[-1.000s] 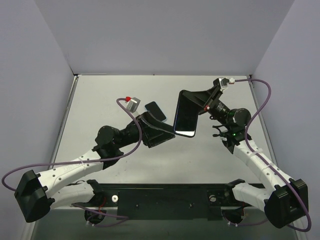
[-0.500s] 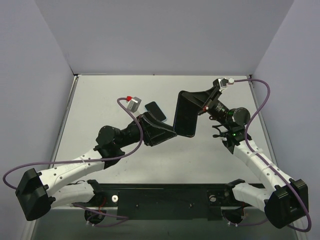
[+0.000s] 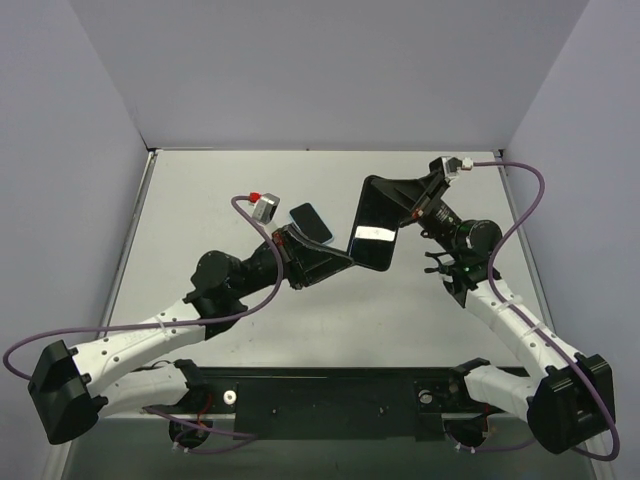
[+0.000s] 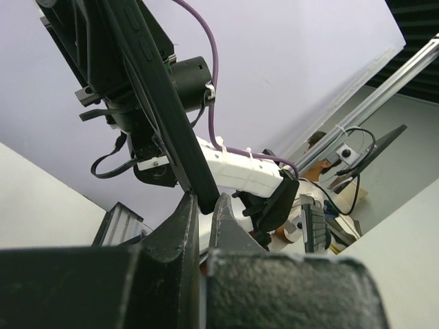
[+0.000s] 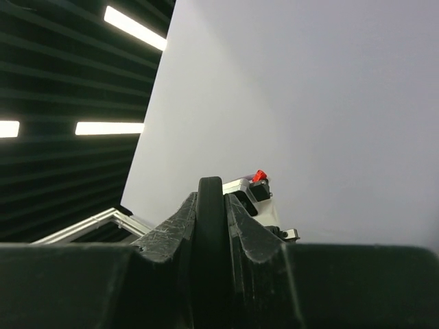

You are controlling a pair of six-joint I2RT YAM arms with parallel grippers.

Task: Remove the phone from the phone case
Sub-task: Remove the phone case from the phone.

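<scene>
I have the phone [image 3: 372, 235] held clear of the table [image 3: 200, 200], tilted on edge between both arms; the right gripper [image 3: 403, 203] is clenched on its far upper edge, with the dark rim pinched between its fingers in the wrist view; the left gripper [image 3: 338, 262] is clamped on the lower near corner, its fingers [image 4: 182, 219] tight against the thin edge; I cannot tell case from phone here; a small dark slab [image 3: 311, 220] lies flat on the table just beyond the left wrist.

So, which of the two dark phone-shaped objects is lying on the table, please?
The smaller one, flat on the table; the larger one is held in the air, clamped by the left gripper and the right gripper.
</scene>
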